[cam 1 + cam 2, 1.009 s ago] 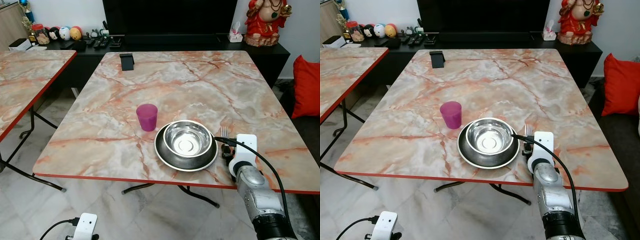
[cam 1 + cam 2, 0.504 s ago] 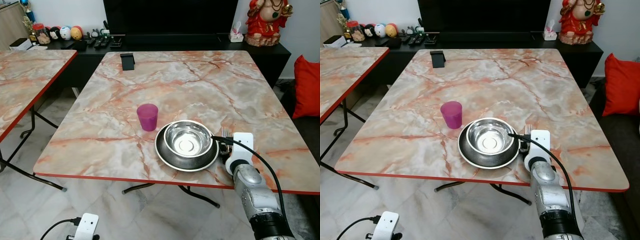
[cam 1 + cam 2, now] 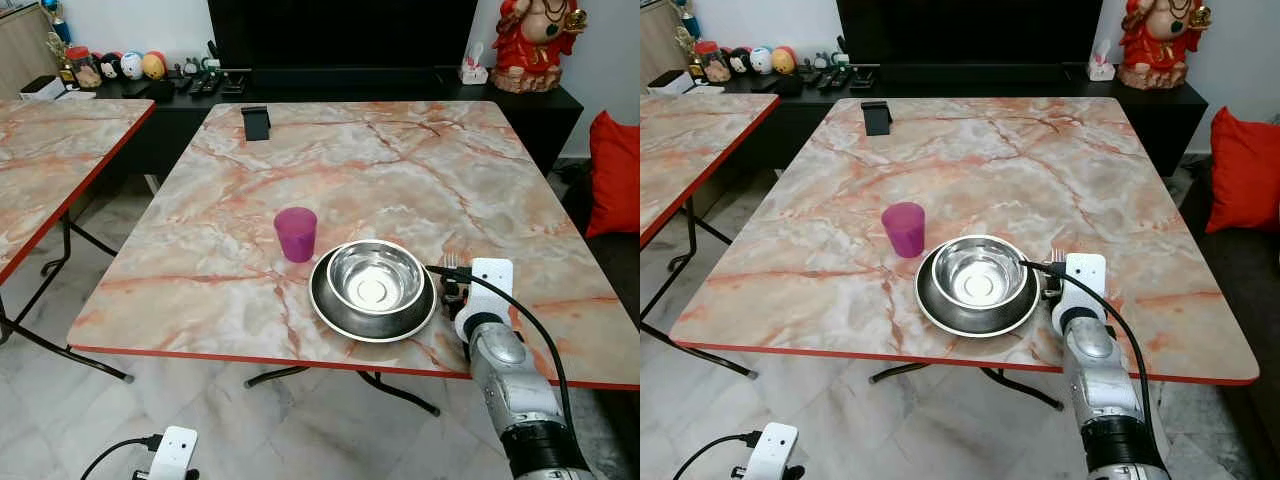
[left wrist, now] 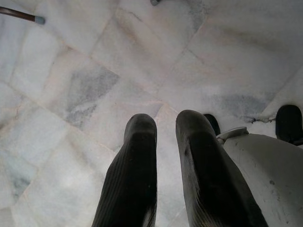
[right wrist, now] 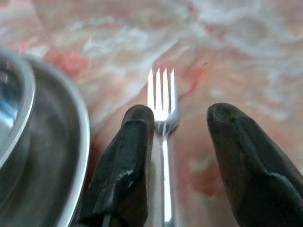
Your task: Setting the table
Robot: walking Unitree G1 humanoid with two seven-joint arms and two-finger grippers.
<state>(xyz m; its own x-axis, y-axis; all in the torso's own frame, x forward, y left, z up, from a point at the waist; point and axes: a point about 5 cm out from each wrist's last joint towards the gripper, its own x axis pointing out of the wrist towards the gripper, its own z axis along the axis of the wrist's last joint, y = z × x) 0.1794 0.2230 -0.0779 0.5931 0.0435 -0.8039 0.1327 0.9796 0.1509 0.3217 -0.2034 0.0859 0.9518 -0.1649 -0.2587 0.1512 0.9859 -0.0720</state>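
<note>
A steel bowl (image 3: 375, 276) sits in a steel plate (image 3: 325, 308) near the front edge of the marble table (image 3: 400, 170). A purple cup (image 3: 296, 234) stands upright just left of the plate and behind it. A fork (image 5: 162, 101) lies flat on the table right of the plate, tines pointing away from me. My right gripper (image 5: 182, 116) is open low over the fork's handle, which lies between the fingers (image 5: 137, 124), close to the one nearer the plate. My left gripper (image 4: 165, 125) hangs idle over the floor, shut.
A small black stand (image 3: 254, 122) is at the table's far left corner. A second marble table (image 3: 50, 150) stands to the left. A dark TV console (image 3: 350, 85) with a red statue (image 3: 527, 40) runs behind. A red cushion (image 3: 615, 170) is at the right.
My right arm has shifted slightly near the plate's right side. The fork, cup, bowl and plate have stayed where they were.
</note>
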